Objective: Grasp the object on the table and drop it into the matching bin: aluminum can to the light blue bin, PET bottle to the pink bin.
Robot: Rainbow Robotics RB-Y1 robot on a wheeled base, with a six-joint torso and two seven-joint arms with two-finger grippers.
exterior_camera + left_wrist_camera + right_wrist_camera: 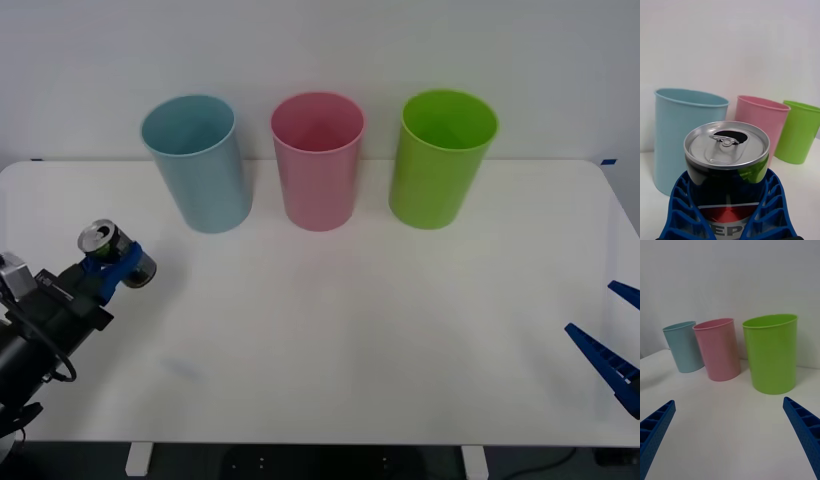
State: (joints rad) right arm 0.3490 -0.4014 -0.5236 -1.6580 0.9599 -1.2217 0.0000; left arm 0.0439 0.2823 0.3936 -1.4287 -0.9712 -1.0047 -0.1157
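My left gripper (118,263) is shut on the aluminum can (110,247), a small dark can with a silver top and pull-tab, at the table's left side. In the left wrist view the can (727,165) stands upright between my blue ribbed fingers (681,206). The light blue bin (197,162) stands behind it and a little to the right, the pink bin (318,159) beside that. My right gripper (618,335) waits open at the table's right edge, its fingers (805,435) spread wide with nothing between them.
A lime green bin (442,157) stands right of the pink one; all three bins line the back of the white table (330,330). A white wall rises behind them. The table's middle and front hold nothing.
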